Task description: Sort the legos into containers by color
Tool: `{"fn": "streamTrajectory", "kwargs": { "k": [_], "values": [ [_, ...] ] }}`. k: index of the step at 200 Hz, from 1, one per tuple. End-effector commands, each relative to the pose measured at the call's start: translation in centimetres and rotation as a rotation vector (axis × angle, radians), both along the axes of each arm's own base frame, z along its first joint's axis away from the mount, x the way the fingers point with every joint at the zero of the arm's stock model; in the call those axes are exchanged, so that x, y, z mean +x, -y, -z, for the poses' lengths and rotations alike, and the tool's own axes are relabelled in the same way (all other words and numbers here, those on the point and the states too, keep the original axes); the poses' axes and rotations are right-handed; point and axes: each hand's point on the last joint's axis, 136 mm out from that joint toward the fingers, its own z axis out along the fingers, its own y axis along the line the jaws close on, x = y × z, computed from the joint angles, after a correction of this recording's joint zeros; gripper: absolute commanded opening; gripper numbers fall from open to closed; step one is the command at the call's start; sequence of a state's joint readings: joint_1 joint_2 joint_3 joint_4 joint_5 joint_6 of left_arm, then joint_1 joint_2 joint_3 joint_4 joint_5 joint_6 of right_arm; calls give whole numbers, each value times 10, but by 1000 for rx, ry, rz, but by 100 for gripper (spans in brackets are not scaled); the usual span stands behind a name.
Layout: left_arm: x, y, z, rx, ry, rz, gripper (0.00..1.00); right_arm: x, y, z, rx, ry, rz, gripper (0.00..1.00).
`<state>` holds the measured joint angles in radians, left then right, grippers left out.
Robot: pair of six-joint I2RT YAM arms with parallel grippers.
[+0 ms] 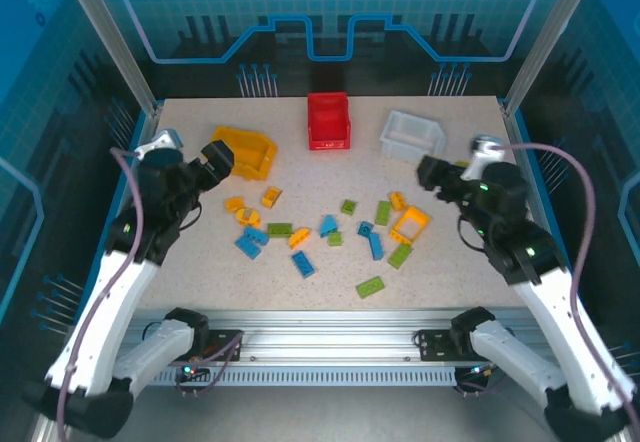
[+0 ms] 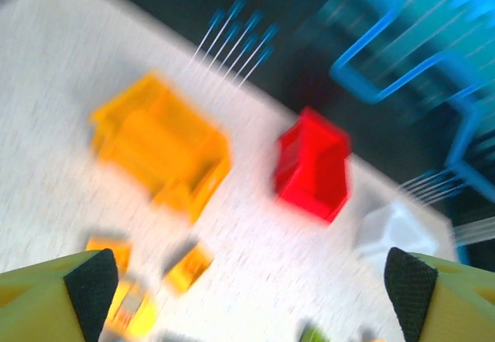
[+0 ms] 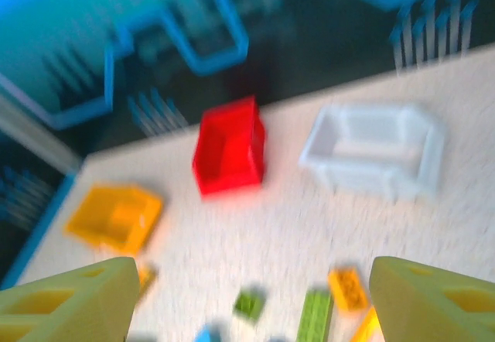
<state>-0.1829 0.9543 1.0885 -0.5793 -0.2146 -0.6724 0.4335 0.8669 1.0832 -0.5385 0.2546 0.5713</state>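
With the left tool [image 2: 251, 284] and right tool [image 3: 255, 299] both gaping wide and empty, the legos [image 1: 328, 225] lie crowded mid-surface [image 1: 480, 262] at six o'clock of the containers [image 1: 328, 134], so a descent could pinch two touching bricks of different colours.

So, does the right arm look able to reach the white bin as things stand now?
Probably yes. The right gripper hovers open close to the white bin, with bare table between them. The bricks lie nearer the arm's base, and the red bin stands apart on the left.
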Motion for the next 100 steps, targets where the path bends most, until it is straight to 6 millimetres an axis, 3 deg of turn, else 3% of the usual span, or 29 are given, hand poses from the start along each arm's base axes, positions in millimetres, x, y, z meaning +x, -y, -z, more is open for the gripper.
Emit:
{"fn": "streamTrajectory", "kwargs": {
  "k": [1,25,46,100],
  "values": [
    [-11,9,63,-122,-348,11,91,2,-33,54,-157,-263,-77,80],
    [26,3,86,-184,-416,-24,86,35,-73,78,-198,-379,-158,75],
    [61,1,109,-260,-472,-38,81,68,-100,85,-213,-363,-213,77],
    [127,-12,157,-266,-572,-84,79,158,-123,127,-229,-427,-209,77]
  ]
}}
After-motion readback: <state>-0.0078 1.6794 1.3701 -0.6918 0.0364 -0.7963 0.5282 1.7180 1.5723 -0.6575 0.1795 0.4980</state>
